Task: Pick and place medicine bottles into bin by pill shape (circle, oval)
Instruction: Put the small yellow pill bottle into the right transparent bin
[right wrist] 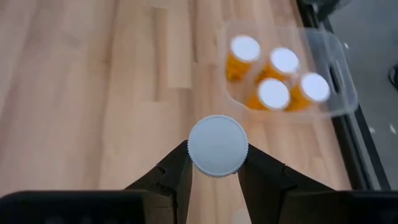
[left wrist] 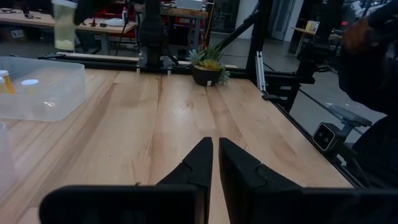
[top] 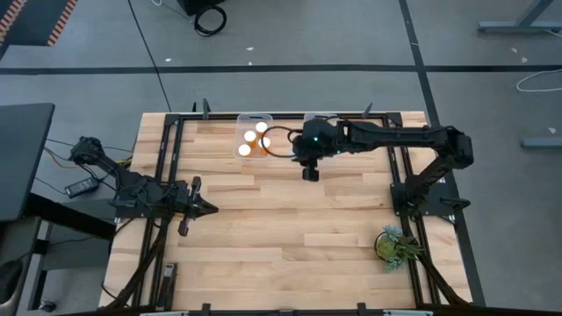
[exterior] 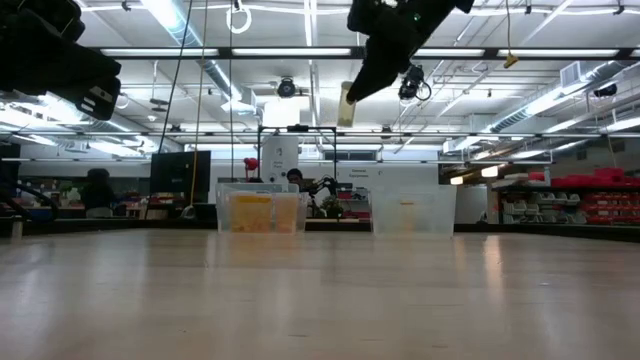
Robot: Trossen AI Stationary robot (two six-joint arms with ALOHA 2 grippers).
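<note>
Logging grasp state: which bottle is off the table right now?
The bottle clamped by its white cap in the right end effector, held above the table. The other four bottles stand together in the clear bin.

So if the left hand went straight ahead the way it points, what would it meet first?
Probably nothing on the bare wooden table: the shut left hand points along open boards, with the small potted green plant at the far edge, though depth is unclear.
</note>
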